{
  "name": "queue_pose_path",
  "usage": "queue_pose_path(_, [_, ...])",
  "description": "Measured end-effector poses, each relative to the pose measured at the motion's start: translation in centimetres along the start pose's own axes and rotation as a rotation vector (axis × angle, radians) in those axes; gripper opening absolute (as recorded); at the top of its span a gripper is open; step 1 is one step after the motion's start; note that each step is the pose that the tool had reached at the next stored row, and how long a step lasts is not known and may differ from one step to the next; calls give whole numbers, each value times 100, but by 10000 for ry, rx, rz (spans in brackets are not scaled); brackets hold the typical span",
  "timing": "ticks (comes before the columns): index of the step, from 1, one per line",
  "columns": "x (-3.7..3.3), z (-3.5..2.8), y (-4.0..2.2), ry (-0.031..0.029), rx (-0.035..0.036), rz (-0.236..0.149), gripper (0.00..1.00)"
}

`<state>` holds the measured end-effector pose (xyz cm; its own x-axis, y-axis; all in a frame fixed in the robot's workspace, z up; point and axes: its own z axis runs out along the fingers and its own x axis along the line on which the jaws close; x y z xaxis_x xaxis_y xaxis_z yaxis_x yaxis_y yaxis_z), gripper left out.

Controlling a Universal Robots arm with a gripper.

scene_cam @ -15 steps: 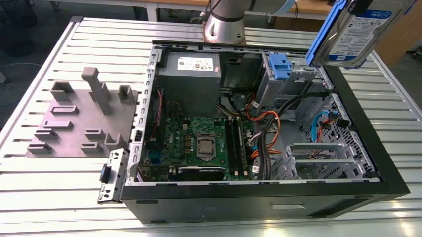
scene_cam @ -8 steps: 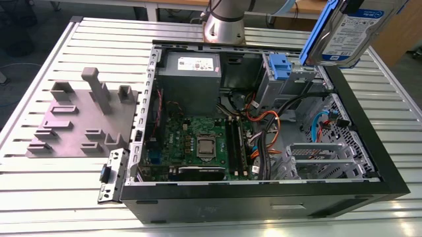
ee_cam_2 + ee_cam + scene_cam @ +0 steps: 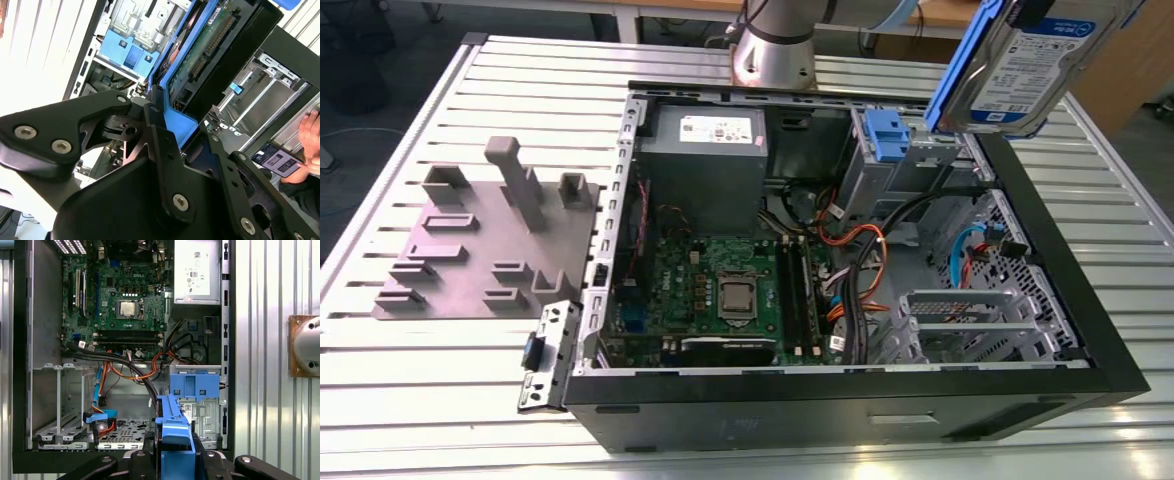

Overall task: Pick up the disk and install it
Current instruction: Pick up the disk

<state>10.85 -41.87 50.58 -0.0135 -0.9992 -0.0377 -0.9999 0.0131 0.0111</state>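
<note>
The gripper (image 3: 167,132) is clamped on the disk (image 3: 210,50), its black fingers (image 3: 160,135) pressing the blue caddy rail from both sides; in the first wrist view the same blue rail (image 3: 175,432) stands up between the finger links, edge-on. In the exterior view the disk (image 3: 1027,60) hangs tilted in the air, label facing out, above the far corner of the open computer case (image 3: 854,400) on the exterior view's right, clear of the case rim. Just below it sits the metal drive cage (image 3: 914,165) with its small blue latch (image 3: 886,135); the first wrist view shows that latch (image 3: 195,385) directly beyond the held rail. Orange and black cables (image 3: 867,250) crowd the space between cage and motherboard (image 3: 720,290). Farther back, the arm's grey base (image 3: 774,45) rises from the slatted table (image 3: 440,400) behind the case. A person's hand (image 3: 311,142) holds a phone (image 3: 277,161) at the second wrist view's edge.
</note>
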Motion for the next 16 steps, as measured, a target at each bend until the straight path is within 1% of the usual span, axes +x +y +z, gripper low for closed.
queue_pose_path(5, [0,0,3,0,0,0,36])
queue_pose_path(9, [1,0,31,0,0,0,36])
queue_pose_path(13, [1,0,36,0,0,0,36])
queue_pose_path(15, [2,1,127,0,0,0,36])
queue_pose_path(16, [2,1,128,0,0,0,36])
